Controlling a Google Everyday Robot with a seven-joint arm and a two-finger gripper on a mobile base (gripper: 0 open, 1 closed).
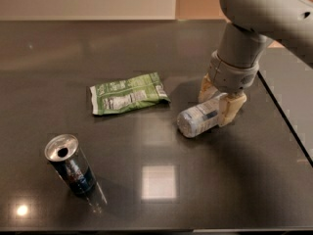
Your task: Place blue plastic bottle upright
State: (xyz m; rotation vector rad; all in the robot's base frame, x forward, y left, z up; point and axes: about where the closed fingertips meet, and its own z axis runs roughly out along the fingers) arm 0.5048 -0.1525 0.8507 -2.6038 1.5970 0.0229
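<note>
The blue plastic bottle (pixel 197 120) lies on its side on the dark table (pixel 161 190), right of centre, its base end pointing front-left. My gripper (pixel 220 100) is down over the bottle's far end. One finger is behind the bottle, and the other fingertip (pixel 231 109) is on its near right side. Both are closing in on the bottle. The cap end is hidden by the gripper.
A green snack bag (pixel 128 93) lies flat to the left of the bottle. An open dark blue drink can (pixel 71 164) stands upright at the front left. The table's right edge (pixel 288 126) runs close behind the arm.
</note>
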